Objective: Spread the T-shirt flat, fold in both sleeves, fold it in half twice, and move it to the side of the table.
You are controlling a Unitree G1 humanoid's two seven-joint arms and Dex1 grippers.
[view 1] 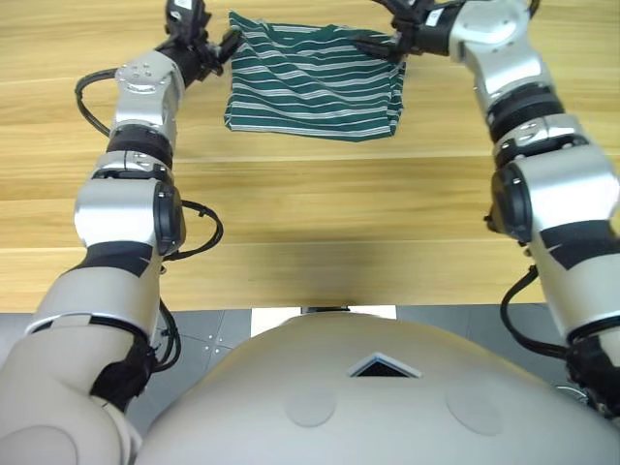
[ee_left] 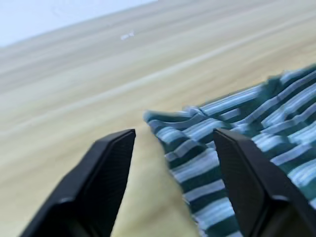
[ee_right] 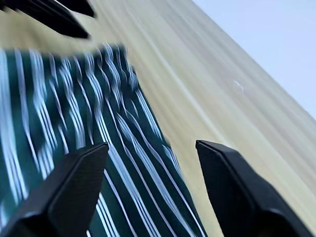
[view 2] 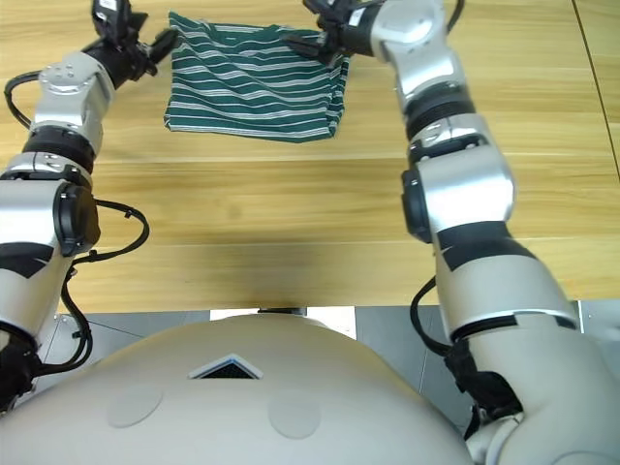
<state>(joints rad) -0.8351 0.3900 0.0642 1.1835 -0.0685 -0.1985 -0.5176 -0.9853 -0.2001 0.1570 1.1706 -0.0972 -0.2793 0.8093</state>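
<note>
At the far middle of the desk [view 1: 291, 223]: the T-shirt [view 1: 312, 82], already down to a rough rectangle, so probably at a half fold or close to the move aside. To do this well, pinch both far corners at once, through every layer, low enough to catch the bottom ply. Lift only a little, draw toward the near edge evenly, and lay far edge on near edge without dragging the under layers. Watch for one corner slipping, likely to skew the stack.

Dark green with thin white stripes running left to right; soft, limp, rippled across the top. Thicker along the right side, with stacked folds showing; near edge slightly wavy; far left corner a little crumpled.

Left claw [ee_left: 173, 143] released, fingers spread with that far left corner between them, not yet gripping. Right claw [ee_right: 153, 153] likewise released, spread across the far right edge, one finger above cloth, the other above bare wood.
</note>
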